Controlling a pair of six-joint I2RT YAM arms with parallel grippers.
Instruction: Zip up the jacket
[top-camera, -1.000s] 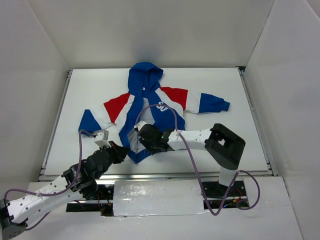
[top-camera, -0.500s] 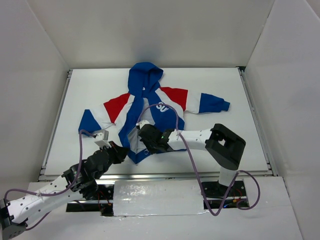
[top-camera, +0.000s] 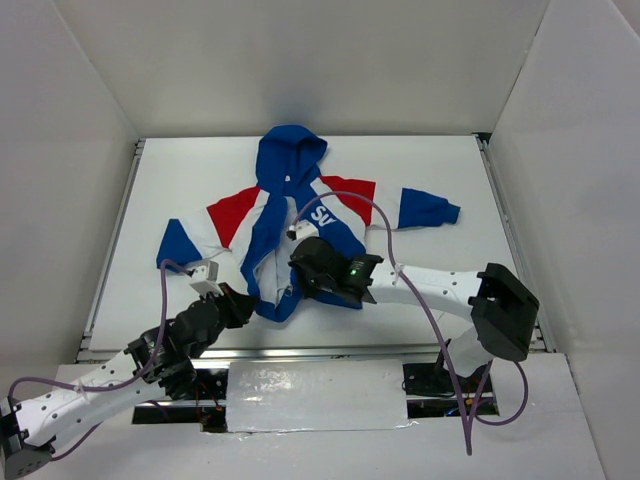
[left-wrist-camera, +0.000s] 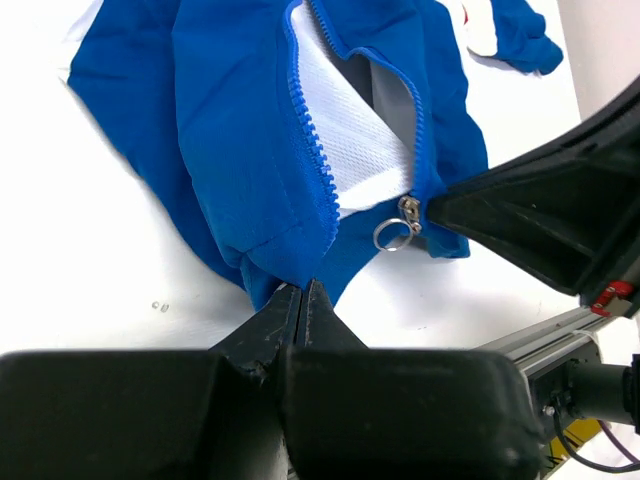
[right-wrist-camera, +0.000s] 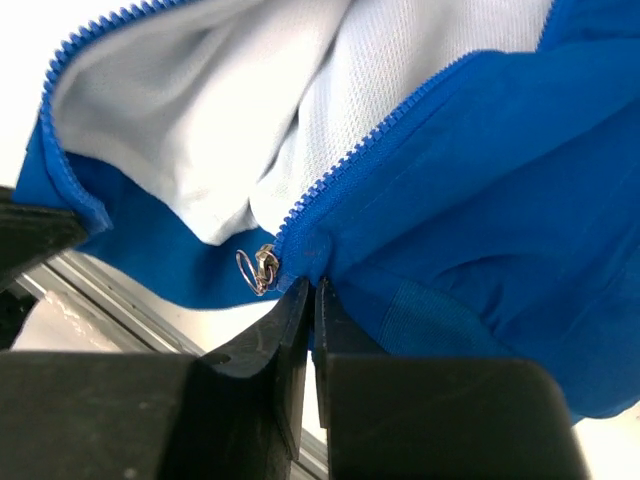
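Observation:
The jacket (top-camera: 290, 160) lies on the table, hood at the far end, blue front open with white lining showing. My left gripper (top-camera: 243, 300) is shut on the bottom hem of its left front panel (left-wrist-camera: 240, 150); the fingers (left-wrist-camera: 303, 287) pinch the blue corner. My right gripper (top-camera: 298, 280) is shut on the hem of the other panel (right-wrist-camera: 480, 200), right below the zipper slider (right-wrist-camera: 265, 266) with its ring pull. The slider (left-wrist-camera: 407, 212) sits at the bottom of the zipper, beside the right gripper's tip (left-wrist-camera: 432, 210). Both rows of teeth stand apart above it.
White walls enclose the white table (top-camera: 450, 200) on three sides. A metal rail (top-camera: 320, 352) runs along the near edge. Purple cables loop over both arms, one (top-camera: 345, 200) arching above the jacket. The right sleeve (top-camera: 430, 210) stretches toward the right.
My right gripper has shut on the hem by the slider and its arm has swung rightward. The jacket's lower front has shifted and bunched. The left gripper has held still.

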